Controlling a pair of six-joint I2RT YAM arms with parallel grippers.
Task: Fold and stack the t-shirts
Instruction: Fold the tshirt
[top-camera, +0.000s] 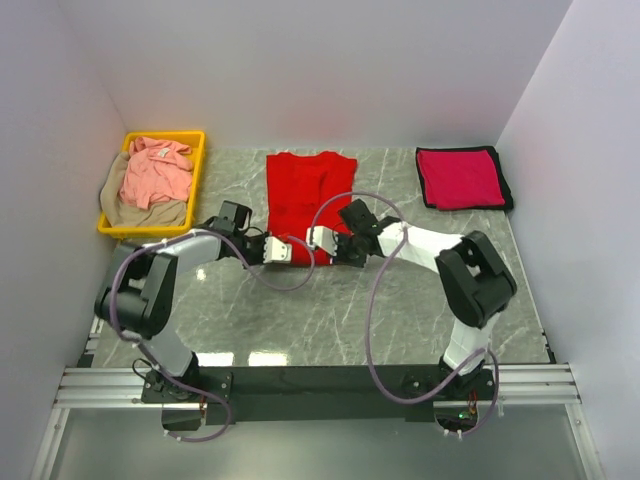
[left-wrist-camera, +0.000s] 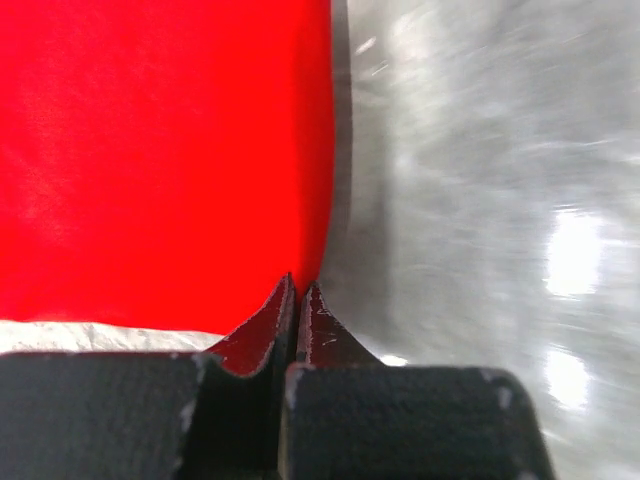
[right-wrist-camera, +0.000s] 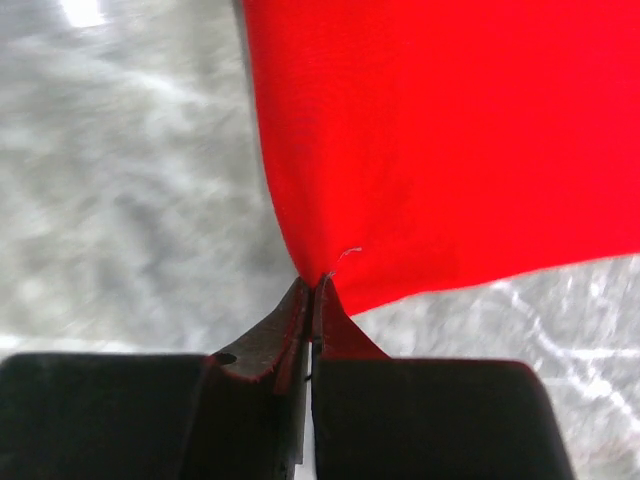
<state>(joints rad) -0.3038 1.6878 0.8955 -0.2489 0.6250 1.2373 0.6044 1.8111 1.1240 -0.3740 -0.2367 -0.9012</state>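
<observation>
Here, left hand (left-wrist-camera: 298, 292), right hand (right-wrist-camera: 315, 288), each pinching a red t-shirt (top-camera: 305, 190) corner — near hem partly hidden overhead; table (left-wrist-camera: 480, 200) blurred

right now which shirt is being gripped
The red shirt, flat mid-table; the crimson shirt lies folded at right, pink shirt and tan shirt in the bin.

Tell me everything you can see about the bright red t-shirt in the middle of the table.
The bright red t-shirt is soft, plain cloth, lying flat on the grey marbled table as a long rectangle, apparently with its sides folded in. The left tool is shut on its near left corner, the right tool on its near right corner. Nothing else touches it.
</observation>
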